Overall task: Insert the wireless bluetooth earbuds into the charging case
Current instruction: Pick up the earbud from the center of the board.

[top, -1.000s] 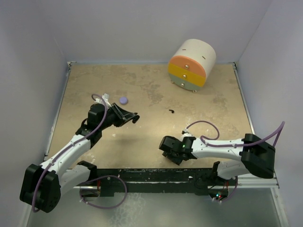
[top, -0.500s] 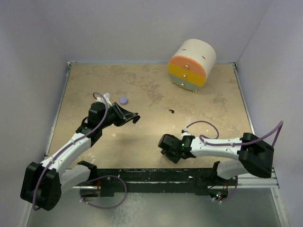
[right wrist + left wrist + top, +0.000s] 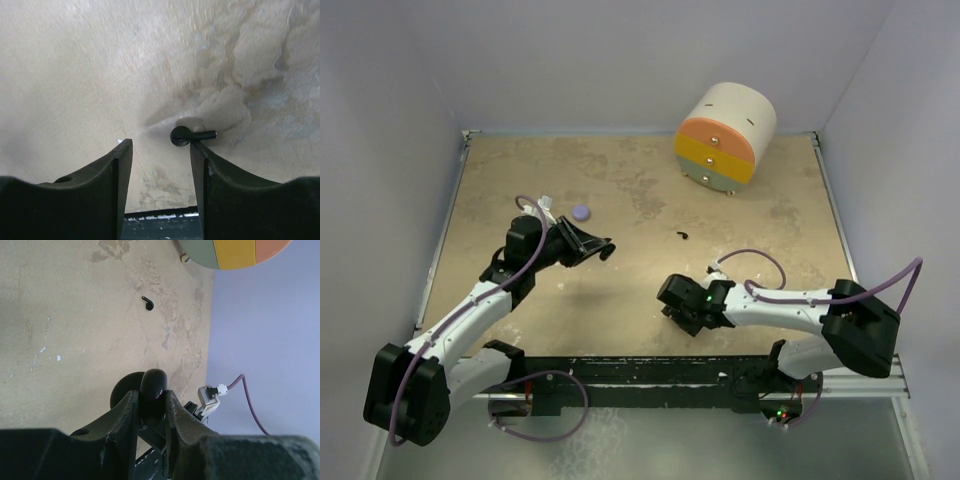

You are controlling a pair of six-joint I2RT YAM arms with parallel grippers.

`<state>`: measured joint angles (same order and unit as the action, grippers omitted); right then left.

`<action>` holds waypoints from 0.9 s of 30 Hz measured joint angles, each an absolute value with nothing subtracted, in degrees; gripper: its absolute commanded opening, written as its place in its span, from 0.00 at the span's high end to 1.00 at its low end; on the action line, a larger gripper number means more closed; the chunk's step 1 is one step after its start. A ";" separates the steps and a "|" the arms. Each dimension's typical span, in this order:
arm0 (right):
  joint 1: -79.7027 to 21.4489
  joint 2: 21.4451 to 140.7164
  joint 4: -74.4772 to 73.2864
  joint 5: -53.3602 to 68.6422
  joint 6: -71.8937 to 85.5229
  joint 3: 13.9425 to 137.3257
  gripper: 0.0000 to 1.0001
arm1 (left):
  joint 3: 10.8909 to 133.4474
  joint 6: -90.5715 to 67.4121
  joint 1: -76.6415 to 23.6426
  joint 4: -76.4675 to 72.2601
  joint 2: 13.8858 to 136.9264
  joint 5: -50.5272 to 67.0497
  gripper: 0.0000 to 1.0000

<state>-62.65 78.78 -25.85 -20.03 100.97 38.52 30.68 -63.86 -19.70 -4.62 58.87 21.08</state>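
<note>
Toward the left of the desk [image 3: 780, 230], the left hand [image 3: 150, 400] is pressed onto a small black rounded case [image 3: 152, 382], pinching it between both fingers. The case sticks out past the fingertips and is lifted off the desk. Just beyond this hand, on the far-left side, a lilac round disc [image 3: 582, 212] lies flat on the desk, apart from the hand.

One black earbud [image 3: 681, 236] lies loose near the middle of the desk, its short stem flat on the surface. It is well to the right of the left hand and not in the case.

The right hand [image 3: 161, 145] is at the near side of the desk, on the near side of that earbud, with its fingers spread and nothing between them. In the right wrist view a second earbud sits just past the tip of one finger, outside the gap; whether it touches the finger cannot be told.

At the far right stands a round drum of drawers [image 3: 725, 135], cream with orange, yellow and grey-green fronts, well apart from both hands.
</note>
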 measured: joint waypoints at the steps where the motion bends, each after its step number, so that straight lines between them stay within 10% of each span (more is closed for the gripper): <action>1: -61.95 78.83 -25.63 -20.27 100.36 38.52 0.46 | 30.68 -63.86 -19.62 -4.62 58.85 21.08 1.00; 27: -51.77 85.03 -21.71 -26.87 79.50 43.59 0.44 | 28.51 -64.03 -19.14 -2.90 52.77 19.05 1.00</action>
<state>-51.77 85.03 -21.71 -26.87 79.50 43.59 28.51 -64.03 -19.14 -2.90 52.77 19.05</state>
